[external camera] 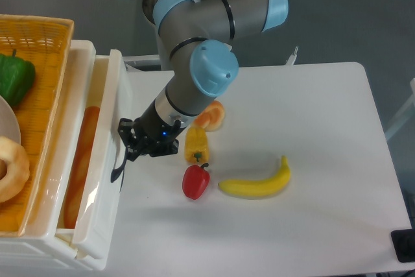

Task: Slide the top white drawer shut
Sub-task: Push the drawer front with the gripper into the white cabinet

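Note:
The top white drawer (117, 102) stands partly open at the left, with only a narrow gap left behind its front panel. Its black arched handle (117, 170) shows on the front panel. A long baguette (80, 160) lies inside the drawer. My gripper (126, 142) is against the front panel just above the handle. Its black fingers are closed and hold nothing.
A woven orange-yellow basket (48, 34) sits on the cabinet top with a green pepper (14, 77) and a ring-shaped bread (11, 170). On the table to the right of the gripper lie a yellow pepper (196, 144), an orange-pink bread roll (213, 115), a red pepper (196, 181) and a banana (257, 185).

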Controlling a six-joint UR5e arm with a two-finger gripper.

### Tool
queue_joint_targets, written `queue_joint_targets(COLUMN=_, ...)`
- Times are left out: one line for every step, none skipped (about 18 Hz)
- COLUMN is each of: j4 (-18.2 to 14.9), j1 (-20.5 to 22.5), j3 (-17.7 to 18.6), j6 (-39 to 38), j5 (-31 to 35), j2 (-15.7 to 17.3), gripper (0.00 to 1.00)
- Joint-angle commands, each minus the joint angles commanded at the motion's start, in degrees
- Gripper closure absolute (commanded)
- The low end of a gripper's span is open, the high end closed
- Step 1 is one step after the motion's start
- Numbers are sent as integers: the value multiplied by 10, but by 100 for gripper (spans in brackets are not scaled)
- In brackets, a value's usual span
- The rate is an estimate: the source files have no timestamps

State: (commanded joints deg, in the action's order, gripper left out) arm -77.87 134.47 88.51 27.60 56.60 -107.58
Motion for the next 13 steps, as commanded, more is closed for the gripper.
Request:
queue_joint_targets(j4=-1, j1=-2, j3=0, j6=-1, j5=0, j2=0, gripper=100)
queue_joint_targets(j4=-1, j1=-6, j3=0, j6=-3, j5=0, j2=0, gripper=100)
queue_joint_targets(j4=1, j1=-9, j3=0, j6=-7, j5=-1, j2=1, gripper=100)
queue_joint_targets(j4=2, j1=-10, j3=0, j6=-10, j5=-1, j2=1, gripper=100)
queue_joint_targets(j4=3, j1=-11, j3=-1, j6=-11, j5=-1, j2=1, gripper=100)
queue_joint_targets(j4=3, j1=-13, j3=-1, j6=-11, j5=-2, j2=0, gripper=100)
queue_joint_targets(j4=3, j1=-15, j3=-1, j6=-12, j5=-2, j2=1, gripper=100)
queue_joint_targets(j4=3, j1=-18, j3=-1, j6=-12, j5=-2, j2=1, gripper=100)
queue_joint_targets(j4=4, j1=-24, j3=-1, j6=-12, j5=-2, j2=0, gripper=100)
queue_joint_targets(j4=4, j1=-25, j3=-1, j6=-12, j5=-2, j2=1, gripper=100)
queue_joint_targets(j4=4, j1=-26, j3=-1, j6=-12, j5=-3, j2=1, gripper=100)
queue_joint_targets(j4=4, j1=-27, j3=-1, j6=-17, j5=-4, j2=1, gripper=100)
queue_joint_targets(j4=4, j1=-29, j3=-2, j6=-21, j5=-5, j2=0, gripper=100)
